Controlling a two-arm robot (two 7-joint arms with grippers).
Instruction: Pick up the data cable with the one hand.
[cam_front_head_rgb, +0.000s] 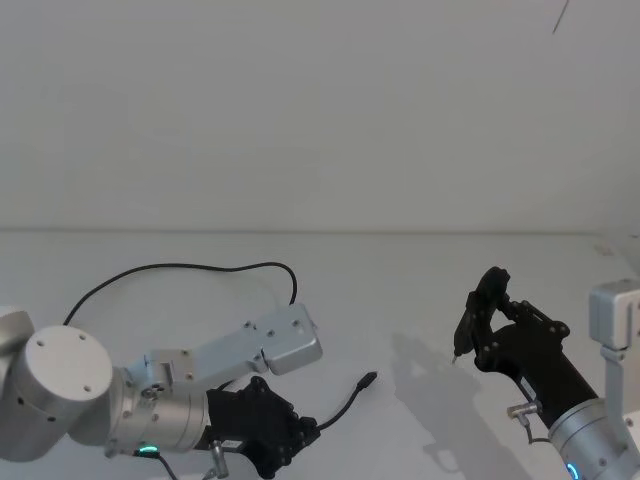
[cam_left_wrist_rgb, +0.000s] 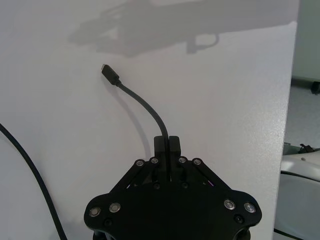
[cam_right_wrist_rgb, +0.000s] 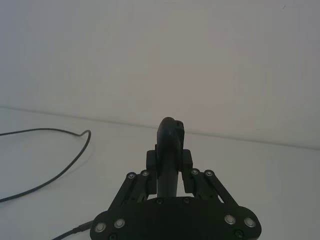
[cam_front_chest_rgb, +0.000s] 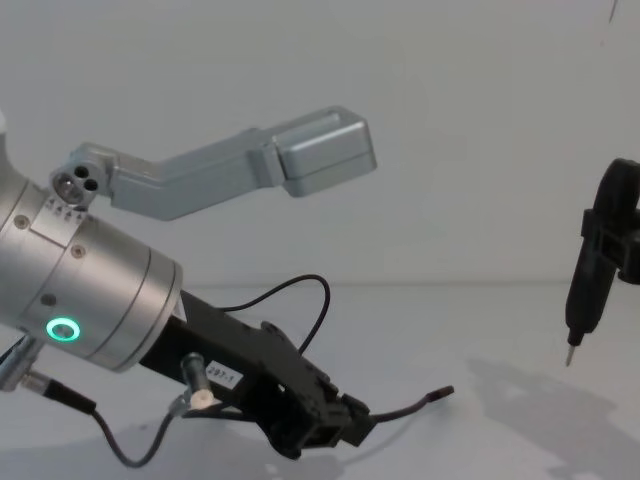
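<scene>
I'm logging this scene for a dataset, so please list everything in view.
table: 1, white, beneath both arms.
data cable: 1, black, looping over the table's left side, clamped a short way behind its plug.
pointed tool: 1, black with a metal tip, on the right, tip pointing down above the table.
left gripper: 1, black, low on the left, shut on the data cable.
right gripper: 1, black, raised on the right, shut on the pointed tool.
</scene>
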